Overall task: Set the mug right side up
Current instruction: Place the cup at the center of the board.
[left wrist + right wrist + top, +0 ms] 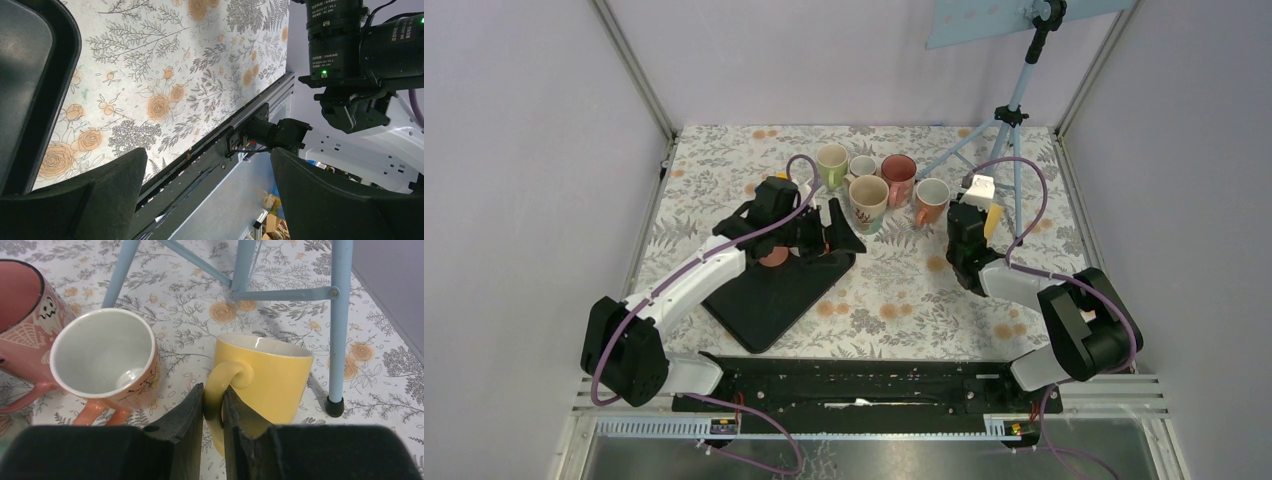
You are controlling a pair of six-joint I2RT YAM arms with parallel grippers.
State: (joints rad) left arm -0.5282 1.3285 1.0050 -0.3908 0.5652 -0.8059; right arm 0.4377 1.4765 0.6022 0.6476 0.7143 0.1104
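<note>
The base of the yellow mug (272, 375) sits hidden behind the right end effector (213, 389).

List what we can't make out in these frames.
- Yellow mug, its base: right wrist view, hidden behind the right gripper and its fingers, so resting or lifted is unclear.
- Same mug, top view: only a sliver shows beside that gripper.
- Orange-brown thing on the black tray: top view, the left arm covers most of it; identity unclear.
- Tray, left wrist view: cut off by the left edge.
</note>
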